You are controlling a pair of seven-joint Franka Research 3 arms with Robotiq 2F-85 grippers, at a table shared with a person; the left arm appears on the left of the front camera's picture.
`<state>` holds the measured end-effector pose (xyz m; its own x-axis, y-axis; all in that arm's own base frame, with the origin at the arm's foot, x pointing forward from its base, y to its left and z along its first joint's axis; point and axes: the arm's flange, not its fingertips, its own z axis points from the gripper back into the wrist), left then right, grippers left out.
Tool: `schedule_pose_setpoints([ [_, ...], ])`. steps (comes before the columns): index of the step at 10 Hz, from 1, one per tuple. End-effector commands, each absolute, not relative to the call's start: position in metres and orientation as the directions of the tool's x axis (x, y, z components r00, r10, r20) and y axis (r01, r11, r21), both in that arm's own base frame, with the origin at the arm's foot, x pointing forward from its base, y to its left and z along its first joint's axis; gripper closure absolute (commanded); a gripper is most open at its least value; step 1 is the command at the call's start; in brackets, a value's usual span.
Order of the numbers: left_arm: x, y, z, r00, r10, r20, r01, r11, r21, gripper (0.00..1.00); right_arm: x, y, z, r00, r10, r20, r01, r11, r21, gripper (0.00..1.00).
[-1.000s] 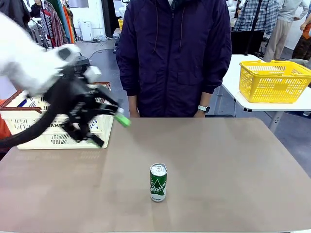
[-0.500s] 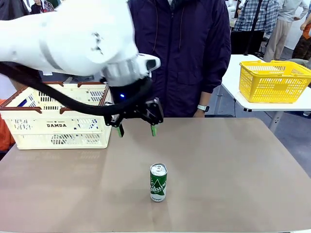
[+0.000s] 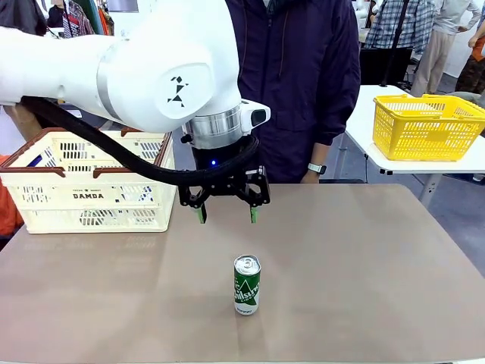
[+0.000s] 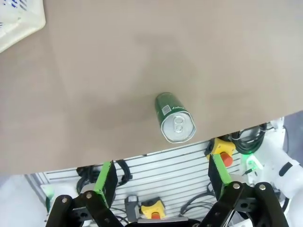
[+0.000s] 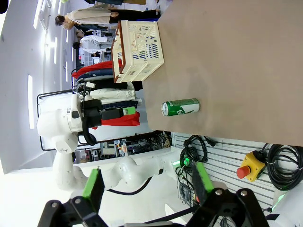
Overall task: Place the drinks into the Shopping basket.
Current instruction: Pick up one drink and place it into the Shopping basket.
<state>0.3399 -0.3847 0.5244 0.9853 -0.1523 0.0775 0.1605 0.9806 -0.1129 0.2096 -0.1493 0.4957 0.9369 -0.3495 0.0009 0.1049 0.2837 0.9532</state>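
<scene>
While your left gripper [image 3: 225, 213] hangs above the worktop [image 3: 364, 258] with its green-padded fingers [image 3: 201, 215] pointing down and spread wide, it grasps nothing. You can see one green can [image 3: 246, 284] standing upright on the worktop, nearer the robot's edge than the gripper and slightly to its right, well apart from the fingertips. From your left wrist camera the same can [image 4: 174, 117] shows its silver top and pull tab, lying in the view between the two splayed fingers [image 4: 106, 176] but farther out, with bare worktop [image 4: 94, 85] all round it. Your Shopping basket [image 3: 95, 189] sits at the far left of the worktop, cream with a brown rim and "DAMDA" on its side; something blue shows through its slots at the left end, too little for you to identify. A person in a dark jacket [image 3: 295, 83] stands at the far edge, a watch [image 3: 317, 170] on one wrist. Your right gripper [image 5: 147, 182] is released too, fingers apart and empty, looking across at the can [image 5: 180, 107] and basket [image 5: 139, 43]. A yellow mesh basket [image 3: 426, 125] rests on another table to the right.
</scene>
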Motion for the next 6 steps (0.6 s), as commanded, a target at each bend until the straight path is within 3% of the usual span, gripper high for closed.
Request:
schedule_pose_setpoints([
  [1, 0.337, -0.381, 0.526, 0.987, -0.131, 0.094, 0.140, 0.986, -0.092, 0.00, 0.210, -0.150, 0.499, 0.938, -0.346, 0.014, 0.085, 0.271, 0.959, 0.00],
  [6, 0.307, -0.413, 0.464, 0.989, -0.072, 0.131, 0.080, 0.995, -0.058, 0.00, 0.210, -0.150, 0.499, 0.938, -0.346, 0.014, 0.085, 0.271, 0.959, 0.00],
])
